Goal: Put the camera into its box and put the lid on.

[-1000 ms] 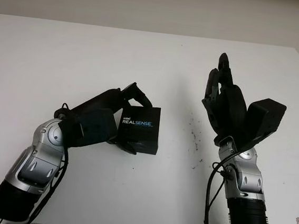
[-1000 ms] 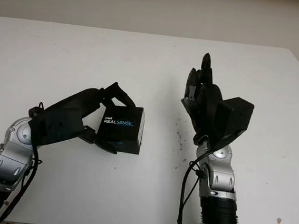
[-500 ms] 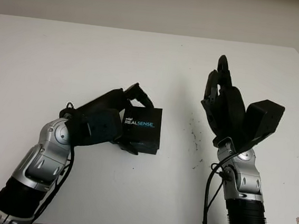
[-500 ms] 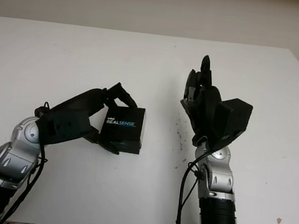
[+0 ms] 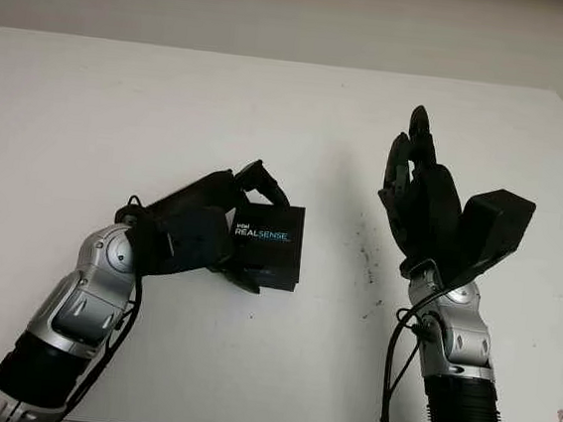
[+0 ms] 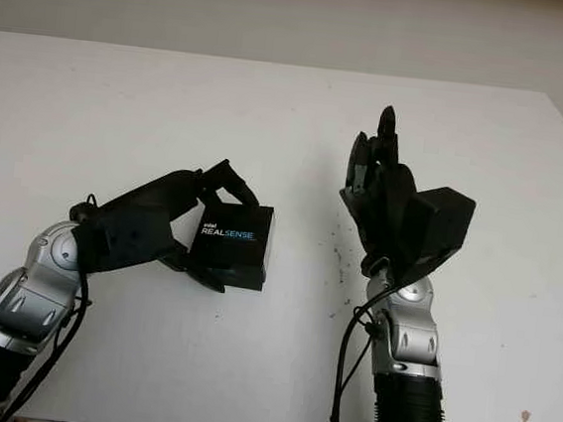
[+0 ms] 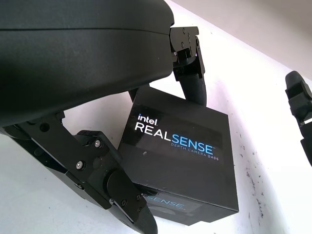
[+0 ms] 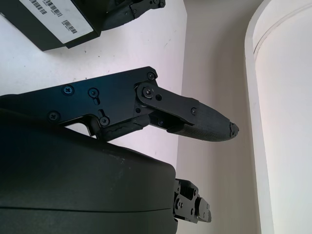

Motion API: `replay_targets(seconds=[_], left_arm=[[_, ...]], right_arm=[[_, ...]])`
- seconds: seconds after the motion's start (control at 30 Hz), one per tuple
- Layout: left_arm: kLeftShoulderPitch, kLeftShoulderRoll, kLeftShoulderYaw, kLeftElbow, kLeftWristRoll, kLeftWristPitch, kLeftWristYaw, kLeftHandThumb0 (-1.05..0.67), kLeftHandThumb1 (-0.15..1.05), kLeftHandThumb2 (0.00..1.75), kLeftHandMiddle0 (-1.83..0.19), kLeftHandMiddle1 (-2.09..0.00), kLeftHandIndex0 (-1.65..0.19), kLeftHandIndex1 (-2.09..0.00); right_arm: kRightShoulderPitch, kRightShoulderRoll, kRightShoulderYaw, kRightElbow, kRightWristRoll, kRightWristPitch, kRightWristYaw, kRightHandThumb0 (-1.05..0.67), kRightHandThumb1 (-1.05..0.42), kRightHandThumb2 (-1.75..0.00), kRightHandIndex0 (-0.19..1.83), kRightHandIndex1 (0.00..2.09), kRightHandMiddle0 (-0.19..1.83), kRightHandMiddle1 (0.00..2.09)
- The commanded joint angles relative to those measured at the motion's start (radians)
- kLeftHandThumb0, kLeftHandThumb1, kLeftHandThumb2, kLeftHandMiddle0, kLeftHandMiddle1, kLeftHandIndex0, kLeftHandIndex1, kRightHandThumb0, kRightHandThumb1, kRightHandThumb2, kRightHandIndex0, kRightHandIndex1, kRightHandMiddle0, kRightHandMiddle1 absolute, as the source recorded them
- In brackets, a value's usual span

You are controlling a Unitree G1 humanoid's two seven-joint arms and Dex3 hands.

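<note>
The black box [image 5: 267, 242] labelled RealSense sits on the white table [image 5: 172, 101] left of centre. Its lid is on, and a strip of the base [image 7: 170, 207] shows below the lid's front edge. The camera is hidden. My left hand [image 5: 255, 233] is shut on the box from its left side: fingers [image 7: 192, 83] press the far edge and the thumb [image 7: 122, 195] presses the near left corner. My right hand [image 5: 416, 159] is open, raised upright above the table to the right of the box and apart from it.
Dark specks [image 5: 365, 254] mark the table between the box and the right arm. The table's far edge meets a pale wall. There is open room behind the box and on the table's left side.
My left forearm has swung forward and in toward the box, while the hand stays on it. The box has shifted slightly to the right. The right hand has barely moved.
</note>
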Motion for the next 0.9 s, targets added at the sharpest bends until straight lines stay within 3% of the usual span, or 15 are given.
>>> replay_targets(seconds=[0.0, 0.13, 0.2, 0.23, 0.27, 0.33, 0.37, 0.5, 0.87], left_arm=[[-0.023, 0.010, -0.002, -0.003, 0.011, 0.003, 0.000, -0.16, 0.97, 0.05, -0.42, -1.78, -0.18, -1.71], [-0.030, 0.025, -0.014, -0.008, 0.039, 0.014, -0.016, -0.17, 0.97, 0.05, -0.36, -1.77, -0.18, -1.69], [-0.047, 0.055, -0.041, -0.016, 0.076, 0.044, -0.065, -0.31, 0.97, 0.05, -0.13, -1.55, 0.02, -1.46], [-0.062, 0.081, -0.065, -0.016, 0.099, 0.051, -0.111, -0.42, 0.97, 0.05, 0.02, -1.30, 0.10, -1.19], [-0.078, 0.106, -0.091, -0.013, 0.127, 0.053, -0.151, -0.56, 1.00, 0.06, 0.07, -0.88, 0.12, -0.78], [-0.101, 0.141, -0.133, -0.007, 0.178, 0.049, -0.210, -0.82, 1.04, 0.12, 0.16, -0.21, 0.17, -0.19], [-0.108, 0.150, -0.146, -0.006, 0.196, 0.048, -0.232, -0.88, 1.04, 0.16, 0.18, -0.11, 0.18, -0.10], [-0.111, 0.159, -0.162, -0.008, 0.233, 0.033, -0.262, -1.01, 1.05, 0.27, 0.19, 0.00, 0.19, 0.00], [-0.116, 0.160, -0.156, -0.013, 0.239, 0.012, -0.312, -1.05, 1.05, 0.34, 0.19, 0.00, 0.19, 0.00]], right_arm=[[-0.001, -0.003, 0.000, -0.015, 0.001, -0.011, 0.000, -0.60, -1.05, -0.68, -0.19, 0.00, -0.19, 0.00], [-0.002, -0.003, -0.001, -0.011, 0.004, -0.012, 0.006, -0.60, -1.05, -0.68, -0.19, 0.00, -0.19, 0.00], [-0.002, -0.002, -0.002, -0.010, 0.004, -0.014, 0.007, -0.60, -1.05, -0.68, -0.19, 0.00, -0.19, 0.00], [-0.003, -0.001, -0.002, -0.011, 0.005, -0.012, 0.007, -0.60, -1.05, -0.68, -0.19, 0.00, -0.19, 0.00], [-0.003, 0.000, -0.002, -0.011, 0.005, -0.012, 0.007, -0.60, -1.05, -0.68, -0.19, 0.00, -0.19, 0.00], [-0.003, 0.001, -0.001, -0.013, 0.004, -0.010, 0.005, -0.60, -1.05, -0.68, -0.19, 0.00, -0.19, 0.00], [-0.003, 0.002, -0.001, -0.013, 0.003, -0.011, 0.005, -0.60, -1.05, -0.68, -0.19, 0.00, -0.19, 0.00], [-0.003, 0.003, -0.002, -0.012, 0.001, -0.013, 0.001, -0.60, -1.05, -0.67, -0.19, 0.00, -0.19, 0.00], [-0.009, -0.001, 0.001, -0.004, -0.004, -0.014, 0.006, -0.61, -1.05, -0.67, -0.19, 0.00, -0.19, 0.00]])
